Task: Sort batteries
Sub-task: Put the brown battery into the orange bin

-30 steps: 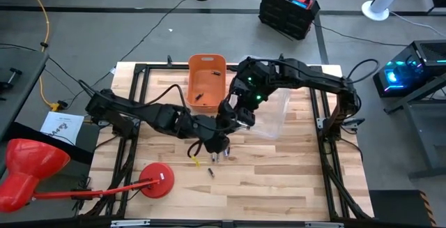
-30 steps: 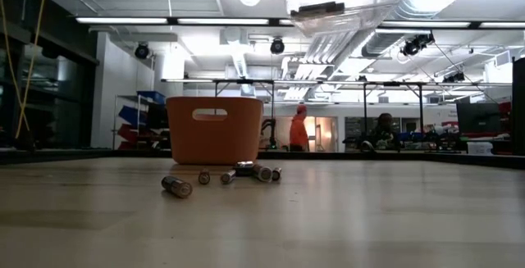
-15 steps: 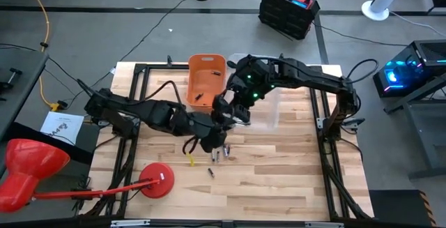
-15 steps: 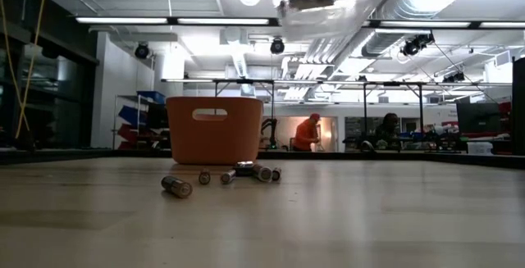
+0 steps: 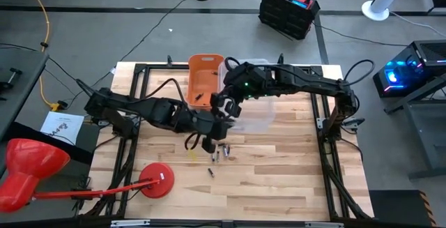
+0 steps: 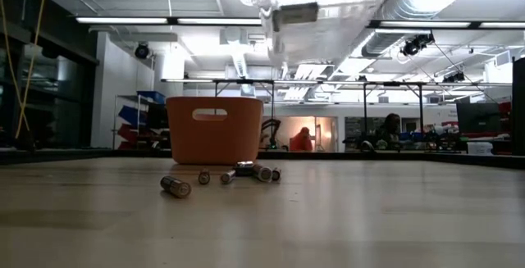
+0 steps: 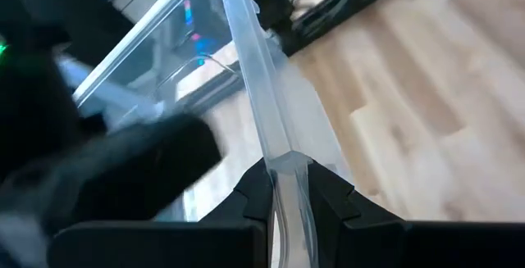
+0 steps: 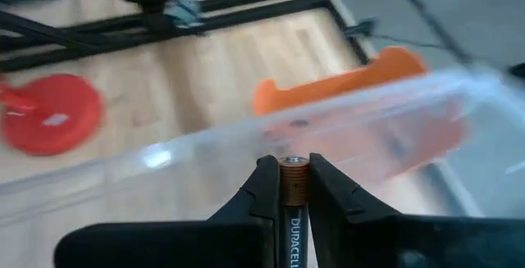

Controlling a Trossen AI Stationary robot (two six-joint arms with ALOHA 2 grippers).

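Note:
A clear plastic bin (image 5: 259, 108) hangs in the air above the table, next to the orange bin (image 5: 204, 78); in the low view the clear bin (image 6: 320, 6) floats high above the orange bin (image 6: 215, 129). My left gripper (image 5: 214, 125) is shut on the clear bin. My right gripper (image 5: 226, 104) is shut on a coppery-tipped battery (image 8: 292, 188), level with the clear bin's rim (image 8: 344, 124). Several loose batteries (image 5: 217, 155) lie on their sides on the wood; the low view shows these batteries (image 6: 176, 187) in front of the orange bin. My left gripper (image 7: 289, 178) pinches the clear bin's thin wall at its rim (image 7: 287, 157) between the two fingers, near a corner. The bin is lifted clear of the table. My right gripper (image 8: 292, 170) pinches the battery between its two fingers, lying along them. The battery's copper end (image 8: 292, 166) sticks out at the fingertips, lifted clear.
A red round-based stand (image 5: 157, 180) sits on the table's near left part. Black frame rails (image 5: 325, 127) run along the table's sides. Bare wood lies toward the near right. People stand far back in the room behind the table.
The clear bin has been carried toward the table's left and far edge, closer to the orange bin, and has tipped as it went. My left gripper has moved toward the far edge with it. My right gripper has shifted left and far, toward the orange bin.

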